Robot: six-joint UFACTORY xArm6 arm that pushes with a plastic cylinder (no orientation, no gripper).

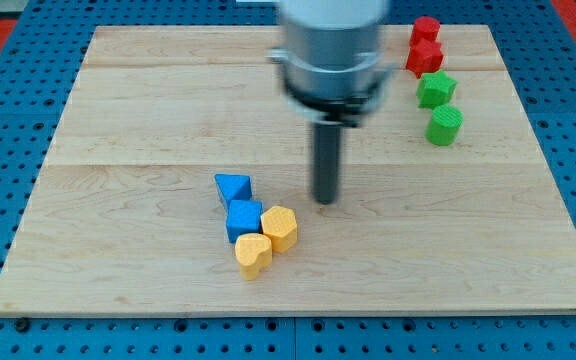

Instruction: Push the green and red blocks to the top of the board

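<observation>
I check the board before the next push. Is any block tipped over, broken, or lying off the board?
Nothing stands out. The two red blocks and two green blocks sit in a column at the view's top right, the blue and yellow blocks cluster lower down, all on the board. My tip is right of that cluster, touching nothing.

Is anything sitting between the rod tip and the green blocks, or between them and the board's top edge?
Nothing lies between my tip and the lower green block. Toward the top, the upper green block and two red blocks are stacked in line above it.

Red blocks (425,57) lie above green blocks (436,90), top right; blue blocks (243,217) touch yellow blocks (279,228), lower centre.
</observation>
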